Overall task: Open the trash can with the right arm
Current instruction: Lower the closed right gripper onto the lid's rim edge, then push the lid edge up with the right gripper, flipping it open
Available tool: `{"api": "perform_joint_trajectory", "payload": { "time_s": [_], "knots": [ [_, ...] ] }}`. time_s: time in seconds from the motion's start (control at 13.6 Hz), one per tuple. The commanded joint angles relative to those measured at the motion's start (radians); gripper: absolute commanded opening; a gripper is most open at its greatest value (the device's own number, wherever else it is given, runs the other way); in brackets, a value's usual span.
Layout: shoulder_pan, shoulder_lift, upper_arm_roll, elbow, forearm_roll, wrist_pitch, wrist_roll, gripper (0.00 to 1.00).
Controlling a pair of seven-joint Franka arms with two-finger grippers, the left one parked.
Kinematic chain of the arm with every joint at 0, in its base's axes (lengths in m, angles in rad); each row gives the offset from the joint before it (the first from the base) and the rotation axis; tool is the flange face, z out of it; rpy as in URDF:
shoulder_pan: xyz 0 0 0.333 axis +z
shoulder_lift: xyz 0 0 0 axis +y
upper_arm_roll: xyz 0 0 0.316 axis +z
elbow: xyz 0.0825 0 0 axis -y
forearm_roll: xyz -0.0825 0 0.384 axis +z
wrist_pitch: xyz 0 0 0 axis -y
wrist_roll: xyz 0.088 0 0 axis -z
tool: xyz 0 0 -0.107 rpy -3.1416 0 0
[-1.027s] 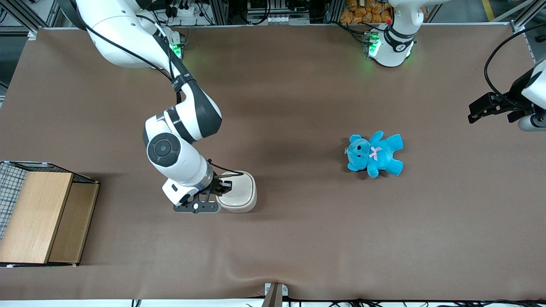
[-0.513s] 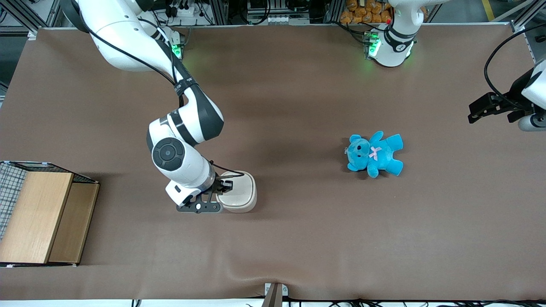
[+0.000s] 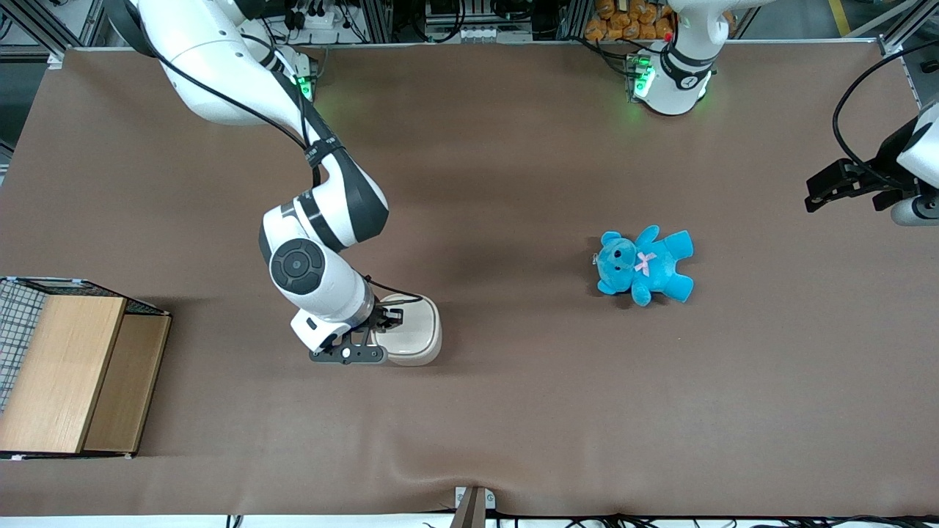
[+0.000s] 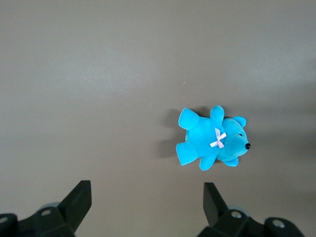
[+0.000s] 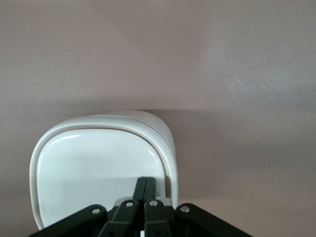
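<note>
The trash can [image 3: 414, 331] is a small cream-white bin with a smooth lid, standing on the brown table; its lid lies flat and closed. It also shows in the right wrist view [image 5: 98, 168]. My right arm [image 3: 315, 242] reaches down over the bin's edge toward the working arm's end. The gripper [image 3: 381, 323] sits just above that edge of the lid, its two fingers pressed together with nothing between them. In the right wrist view the gripper [image 5: 146, 181] has its fingertips over the lid near the rim.
A blue teddy [image 3: 645, 265] lies on the table toward the parked arm's end; it also shows in the left wrist view [image 4: 212, 140]. A wooden box with wire mesh [image 3: 66, 370] stands at the working arm's end of the table.
The right arm's wrist and elbow have shifted a little toward the trash can, and the gripper has come down slightly over the lid. The lid stays flat.
</note>
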Motion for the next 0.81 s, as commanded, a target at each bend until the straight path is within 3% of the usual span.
{"api": "perform_joint_trajectory", "payload": {
  "time_s": [0.0, 0.73],
  "knots": [
    [0.01, 0.01, -0.009, -0.026, -0.014, 0.048, 0.019, 0.0],
    [0.002, 0.0, -0.001, 0.097, -0.001, -0.13, 0.015, 0.0]
  ]
}}
